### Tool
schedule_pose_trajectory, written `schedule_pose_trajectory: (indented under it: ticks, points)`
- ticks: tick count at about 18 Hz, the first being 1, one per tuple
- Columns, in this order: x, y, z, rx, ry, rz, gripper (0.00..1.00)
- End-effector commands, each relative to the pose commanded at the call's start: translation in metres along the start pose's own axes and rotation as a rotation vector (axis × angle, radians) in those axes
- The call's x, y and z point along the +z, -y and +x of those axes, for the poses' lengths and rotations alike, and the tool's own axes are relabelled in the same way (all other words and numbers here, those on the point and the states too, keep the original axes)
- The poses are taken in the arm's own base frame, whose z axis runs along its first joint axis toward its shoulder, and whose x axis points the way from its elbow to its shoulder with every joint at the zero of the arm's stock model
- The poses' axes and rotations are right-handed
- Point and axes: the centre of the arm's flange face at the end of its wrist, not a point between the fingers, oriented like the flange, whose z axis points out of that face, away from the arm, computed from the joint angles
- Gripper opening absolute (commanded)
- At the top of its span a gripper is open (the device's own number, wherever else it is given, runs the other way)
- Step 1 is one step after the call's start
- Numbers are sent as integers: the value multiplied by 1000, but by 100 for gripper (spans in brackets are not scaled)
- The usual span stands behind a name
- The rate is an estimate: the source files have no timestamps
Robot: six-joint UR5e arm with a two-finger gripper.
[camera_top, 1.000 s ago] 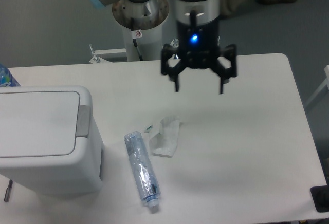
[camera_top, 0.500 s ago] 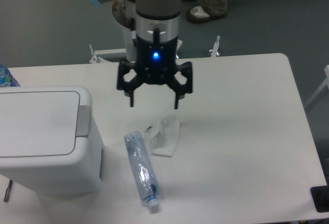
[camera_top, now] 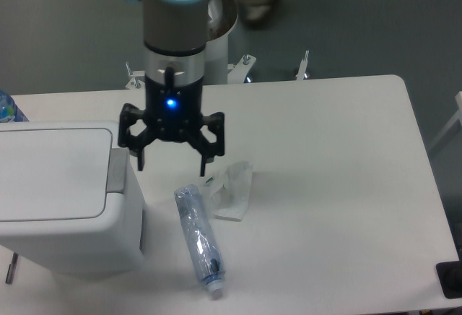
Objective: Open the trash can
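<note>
Trash can (camera_top: 61, 199) sits at near-left of surface (camera_top: 339, 185), lid shut. End effector (camera_top: 172, 162) hangs w/ fingers spread wide, empty, just right of the grey tab (camera_top: 116, 171). Prob. stiff, light plastic w/ sprung lid: press tab, don't grip.

- Views: one fixed camera, mounted high.
- Facing: steeply down across the table (camera_top: 346, 149) toward the arm's base (camera_top: 216, 40) at the far edge.
- Range: medium; floor shows beyond the table.
- Cropping: bin (camera_top: 58, 199) cut off at the left edge; arm's upper part cut off at the top.
</note>
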Motion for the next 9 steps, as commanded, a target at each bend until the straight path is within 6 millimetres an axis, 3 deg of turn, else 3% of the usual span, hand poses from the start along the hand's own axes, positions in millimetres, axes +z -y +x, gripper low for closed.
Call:
schedule_pose_trajectory:
  ticks: [9]
  points:
    - [13, -7, 10, 7, -9, -21, 100]
